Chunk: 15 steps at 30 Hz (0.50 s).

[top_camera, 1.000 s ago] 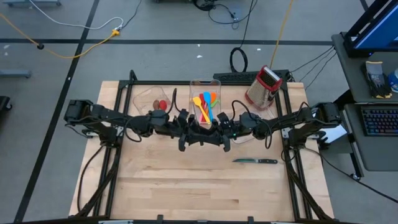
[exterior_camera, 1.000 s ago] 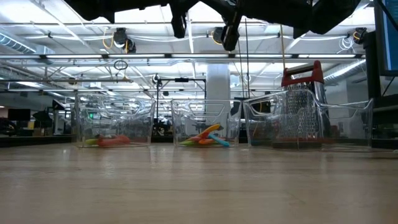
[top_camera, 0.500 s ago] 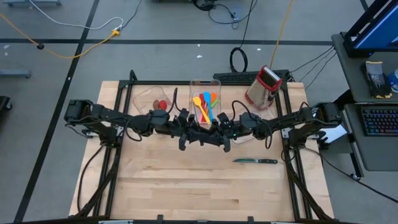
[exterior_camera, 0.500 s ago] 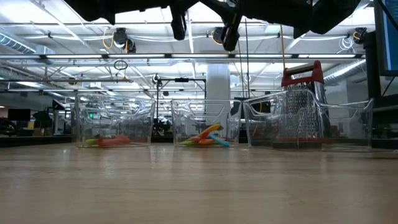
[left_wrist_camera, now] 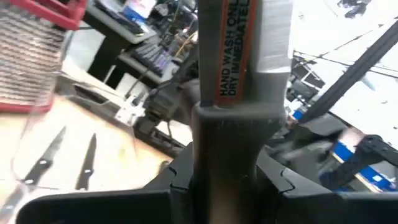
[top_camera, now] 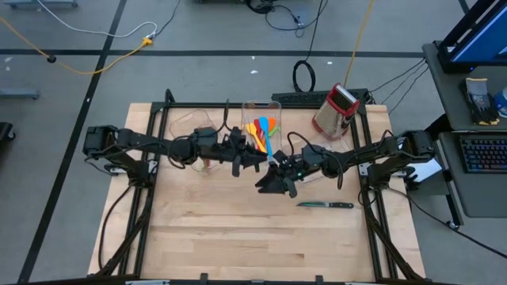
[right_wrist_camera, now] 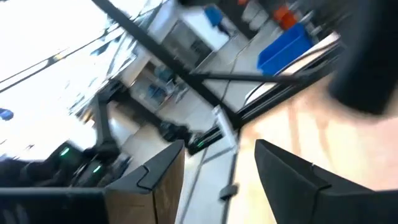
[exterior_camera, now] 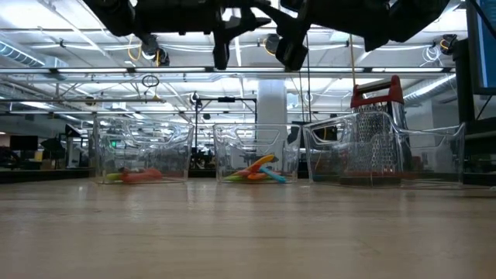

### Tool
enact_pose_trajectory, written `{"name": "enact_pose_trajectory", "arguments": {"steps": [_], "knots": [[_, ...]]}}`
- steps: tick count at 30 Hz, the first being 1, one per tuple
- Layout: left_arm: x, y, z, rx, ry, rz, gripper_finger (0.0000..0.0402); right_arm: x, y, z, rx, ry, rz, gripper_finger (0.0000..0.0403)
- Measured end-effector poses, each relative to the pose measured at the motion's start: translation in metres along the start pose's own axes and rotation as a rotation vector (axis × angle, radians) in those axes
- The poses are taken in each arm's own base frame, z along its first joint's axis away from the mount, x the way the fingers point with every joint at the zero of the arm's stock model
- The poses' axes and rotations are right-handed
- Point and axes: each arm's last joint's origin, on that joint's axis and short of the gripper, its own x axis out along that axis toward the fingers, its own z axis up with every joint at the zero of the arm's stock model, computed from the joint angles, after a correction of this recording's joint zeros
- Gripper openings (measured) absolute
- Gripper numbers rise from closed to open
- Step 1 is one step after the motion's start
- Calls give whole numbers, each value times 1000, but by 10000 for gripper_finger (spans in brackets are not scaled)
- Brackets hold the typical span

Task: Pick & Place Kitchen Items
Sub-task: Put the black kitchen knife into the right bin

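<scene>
My left gripper (left_wrist_camera: 227,183) is shut on a black-handled knife (left_wrist_camera: 249,43) whose blade carries a printed label. In the high view this gripper (top_camera: 247,161) hovers beside the middle clear bin (top_camera: 261,107), which holds bright spatulas (top_camera: 263,131). My right gripper (right_wrist_camera: 217,171) stands open and holds nothing, a little nearer and to the right (top_camera: 273,184). Another black-handled knife (top_camera: 325,205) lies flat on the table, toward the right. Two more knives (left_wrist_camera: 43,165) lie in the right bin. My left gripper pinches the knife's black handle (left_wrist_camera: 227,143) between its two fingers (left_wrist_camera: 177,183). The fingers come level from the table's left and lie along the knife. The blade sticks out ahead of them. The knife is lifted clear of the table.
A red-topped metal grater (top_camera: 337,111) stands at the far right. The left clear bin (exterior_camera: 143,159) holds a few red and orange items. In the low view both arms hang high above the bare wooden table (exterior_camera: 248,232). The table frame's black rails (top_camera: 150,190) run along both sides.
The two grippers stood tip to tip above the table's middle. My right gripper has opened and turned its wrist. My left gripper has moved a little and closed on the knife, taking it from the right gripper, clear of the table.
</scene>
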Motion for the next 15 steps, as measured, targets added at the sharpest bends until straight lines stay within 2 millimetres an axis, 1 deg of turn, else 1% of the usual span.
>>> {"name": "enact_pose_trajectory", "arguments": {"steps": [4, 8, 12, 15], "knots": [[-3, 11, 3, -13, 29, 31, 84, 0, 1, -1, 5, 40, 34, 182], [-5, 20, 3, -30, 77, 53, 84, 0, 1, -1, -2, 43, 36, 170], [-4, 23, 5, -32, 164, 82, 84, -1, -1, 1, -41, 16, 14, 160], [-1, 22, 10, 6, 248, 117, 84, -3, -3, 6, -68, -22, -15, 152]]}}
